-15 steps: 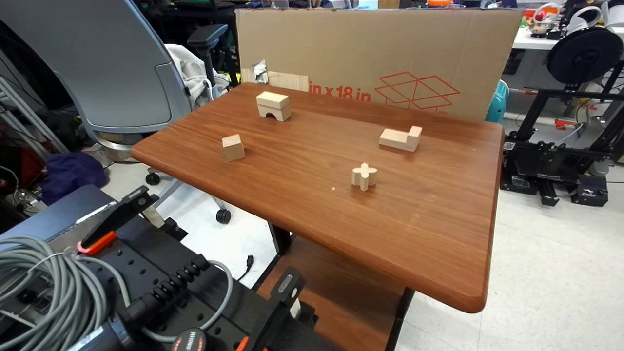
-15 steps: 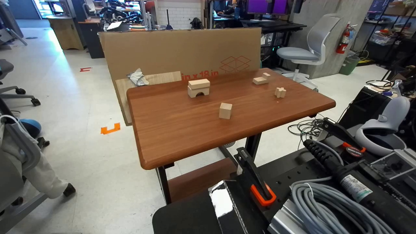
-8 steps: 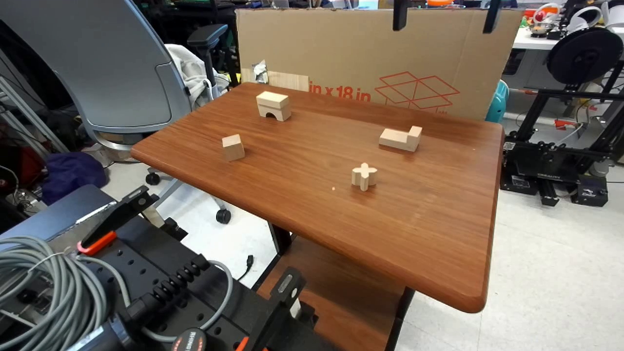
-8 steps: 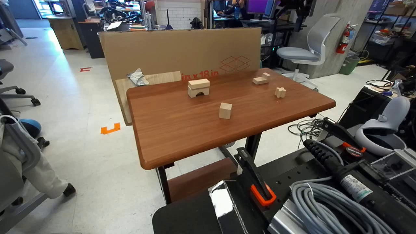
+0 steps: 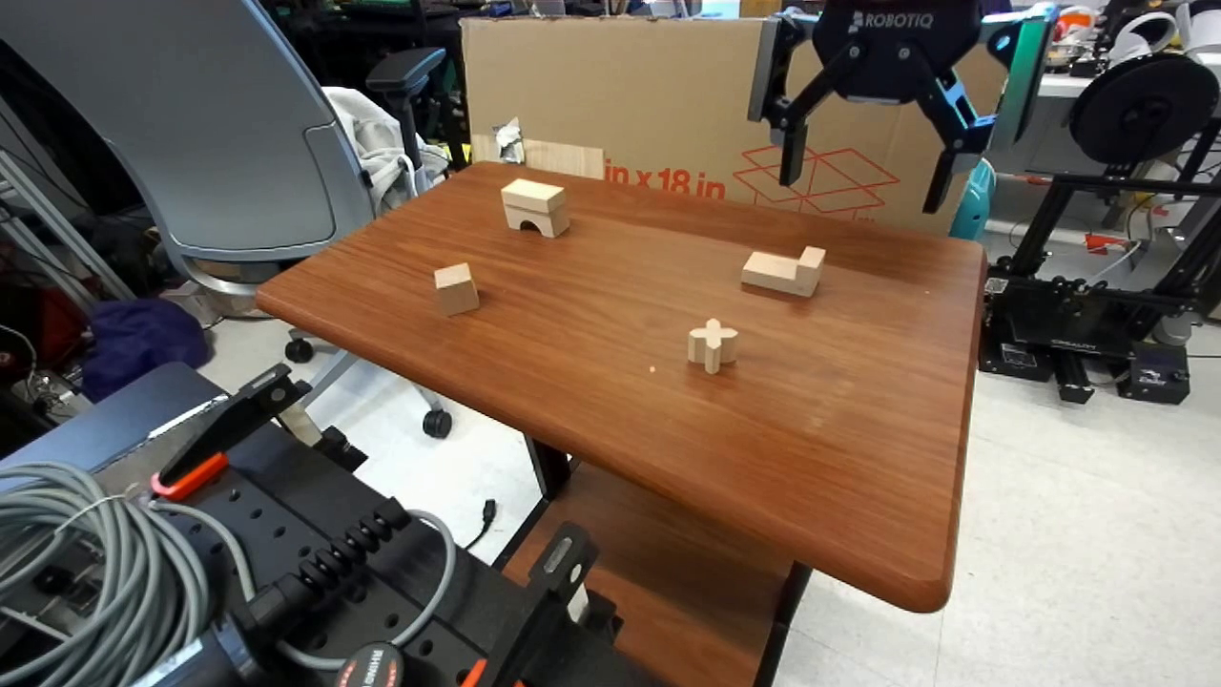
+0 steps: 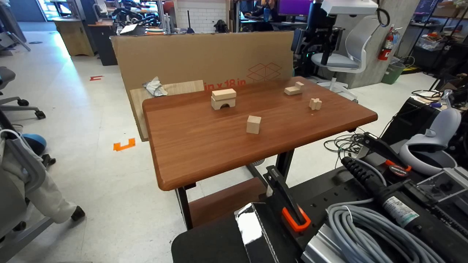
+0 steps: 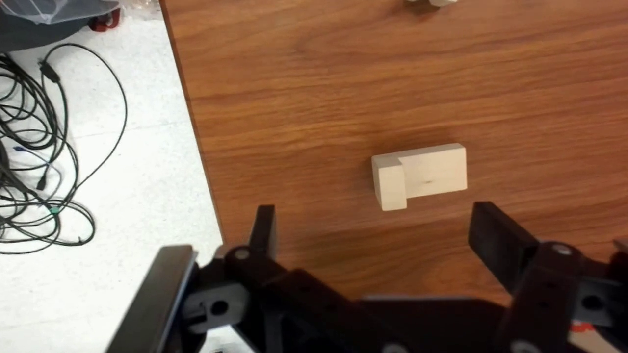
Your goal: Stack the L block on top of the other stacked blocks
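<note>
Two black fingers (image 5: pixel 792 158) of my Robotiq gripper (image 5: pixel 861 195) are standing wide apart, and I am holding nothing between them. I am hanging well above the brown wood-grain tabletop (image 5: pixel 591 315), near the end where the L block (image 7: pixel 421 177) is lying. It is resting with its long arm flat and its short end pointing up; in the wrist view it is showing beyond my fingers, across from the gap between them. The other stacked blocks (image 5: pixel 537 207) are sitting well apart from it in both exterior views: a rectangular block (image 6: pixel 223 95) is resting flat on an arch block (image 6: pixel 223 102). One wooden cube (image 5: pixel 456 290) is standing by itself, nearer the stacked blocks, while a cross-shaped wooden piece (image 5: pixel 713 345) is standing near the L block
</note>
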Available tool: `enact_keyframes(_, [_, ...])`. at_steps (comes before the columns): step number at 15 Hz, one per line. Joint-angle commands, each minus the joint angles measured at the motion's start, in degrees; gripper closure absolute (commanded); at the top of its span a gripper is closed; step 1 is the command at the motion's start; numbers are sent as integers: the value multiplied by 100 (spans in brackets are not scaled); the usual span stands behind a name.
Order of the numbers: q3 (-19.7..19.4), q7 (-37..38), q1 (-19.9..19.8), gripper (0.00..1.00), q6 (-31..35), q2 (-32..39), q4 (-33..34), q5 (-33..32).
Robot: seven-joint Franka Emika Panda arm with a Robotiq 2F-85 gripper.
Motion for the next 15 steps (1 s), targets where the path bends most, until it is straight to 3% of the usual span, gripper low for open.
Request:
enact_keyframes(1, [150, -168, -67, 0, -199, 531, 697, 68])
enact_keyframes(9, [290, -321, -106, 0, -284, 1131, 1219, 64])
enact_keyframes(15, [434, -656, -154, 0, -159, 1107, 1016, 77])
